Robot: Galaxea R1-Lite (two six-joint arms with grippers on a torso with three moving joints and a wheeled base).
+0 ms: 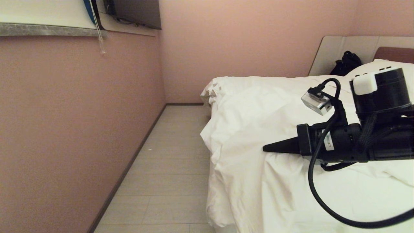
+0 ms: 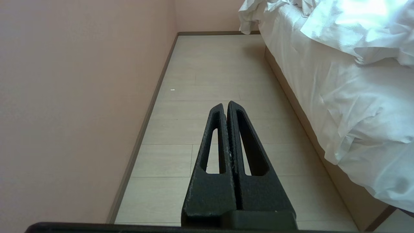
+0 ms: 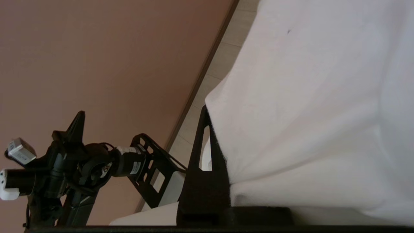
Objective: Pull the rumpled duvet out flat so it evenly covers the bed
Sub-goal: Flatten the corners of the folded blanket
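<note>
Right wrist view, right hand (image 3: 207,111) clamping duvet (image 3: 307,97) (unseen overhead)

A: Where is clear passage?

B: Along the floor strip (image 1: 168,168) between the pink wall (image 1: 74,123) and the bed (image 2: 352,191).

A: Obstructions?

B: The duvet (image 1: 258,129) overhangs the bed edge into that strip. A blind cord (image 1: 98,29) hangs against the wall. A black bag (image 1: 347,63) occupies the headboard corner.

Black bag (image 1: 346,63); pink wall (image 1: 77,123)
</note>
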